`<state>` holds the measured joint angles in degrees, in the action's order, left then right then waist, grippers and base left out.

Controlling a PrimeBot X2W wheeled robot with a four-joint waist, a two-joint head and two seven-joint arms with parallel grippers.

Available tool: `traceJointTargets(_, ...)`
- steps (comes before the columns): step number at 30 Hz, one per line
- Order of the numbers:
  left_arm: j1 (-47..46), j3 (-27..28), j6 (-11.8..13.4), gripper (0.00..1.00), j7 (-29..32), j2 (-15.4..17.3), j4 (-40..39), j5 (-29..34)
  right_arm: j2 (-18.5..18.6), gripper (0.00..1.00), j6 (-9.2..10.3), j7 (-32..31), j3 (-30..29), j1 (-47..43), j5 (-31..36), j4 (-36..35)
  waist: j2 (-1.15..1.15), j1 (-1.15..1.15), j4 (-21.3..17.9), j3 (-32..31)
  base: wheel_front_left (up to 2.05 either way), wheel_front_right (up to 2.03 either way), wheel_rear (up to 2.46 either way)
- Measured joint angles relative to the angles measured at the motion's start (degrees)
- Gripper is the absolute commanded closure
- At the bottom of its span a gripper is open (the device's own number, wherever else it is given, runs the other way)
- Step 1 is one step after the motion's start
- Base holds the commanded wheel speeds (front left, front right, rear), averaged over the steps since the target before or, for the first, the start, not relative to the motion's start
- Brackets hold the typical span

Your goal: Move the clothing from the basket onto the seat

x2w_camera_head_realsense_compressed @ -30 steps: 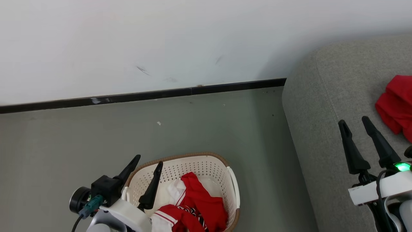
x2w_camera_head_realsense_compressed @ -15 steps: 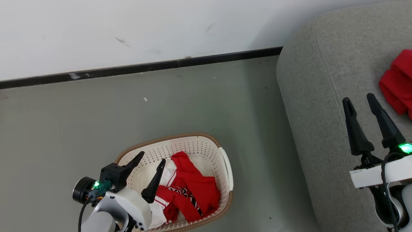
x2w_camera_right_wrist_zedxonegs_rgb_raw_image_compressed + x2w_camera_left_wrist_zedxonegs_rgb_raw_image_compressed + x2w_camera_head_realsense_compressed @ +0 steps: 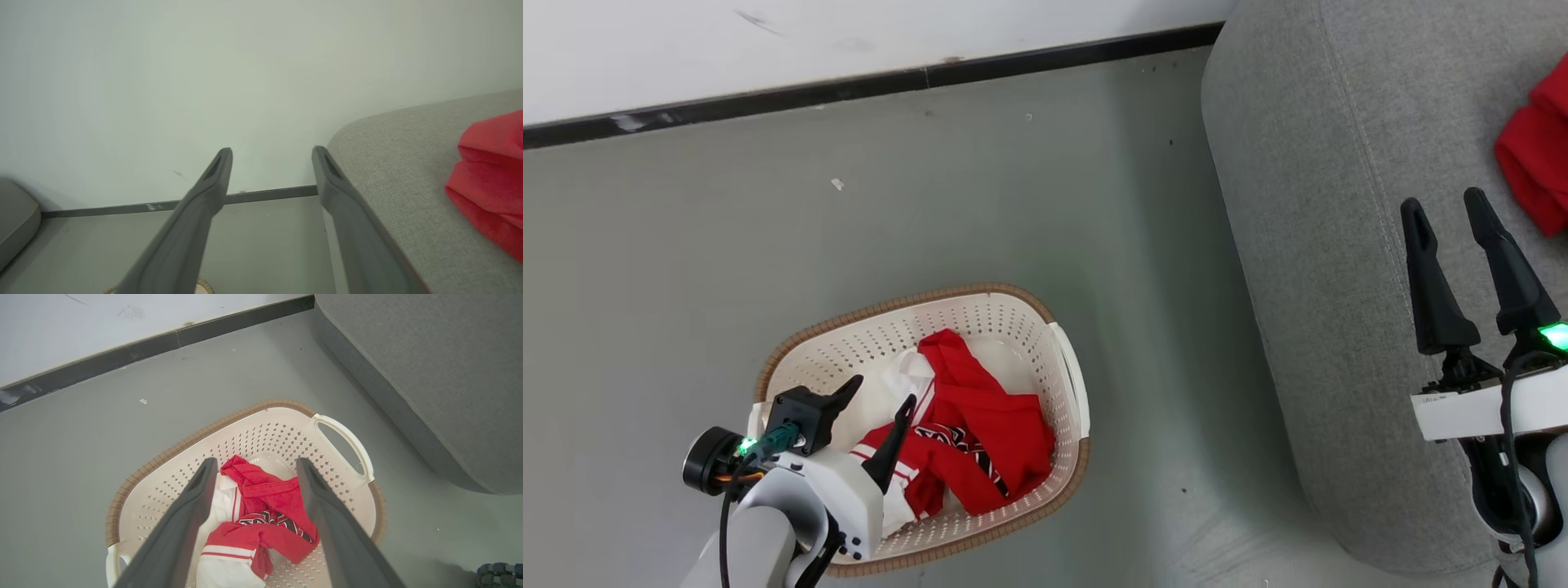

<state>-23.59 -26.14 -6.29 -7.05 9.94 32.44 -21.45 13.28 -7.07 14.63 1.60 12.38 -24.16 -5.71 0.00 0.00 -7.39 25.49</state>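
We see the L gripper [image 3: 880, 390] over the basket [image 3: 980, 314], its 2 dark fingers spread wide w/ nothing between them. We can't tell if the tips touch fabric. The clothing [image 3: 980, 416] lies bunched inside the basket: red fabric, white panels w/ thin red stripes, black-&-white zigzag trim. Any print is too crumpled for us to read. The basket sits on the grey floor [image 3: 1013, 180], near the seat [image 3: 1307, 204] but apart from it. The R gripper [image 3: 1443, 201] is also spread & empty, above the seat. 1 red garment [image 3: 1531, 155] lies on the seat near the R fingers, not touching.
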Motion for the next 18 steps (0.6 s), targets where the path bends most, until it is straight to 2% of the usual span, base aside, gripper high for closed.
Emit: traceJointTargets(18,-8.37,-5.76,-0.51,0.0,3.34,1.81,9.9,4.63,-1.33,0.0,0.0,0.0,1.62,6.23,-0.62,-1.55,0.0,0.0,-4.22,10.15,0.0,0.0,0.0)
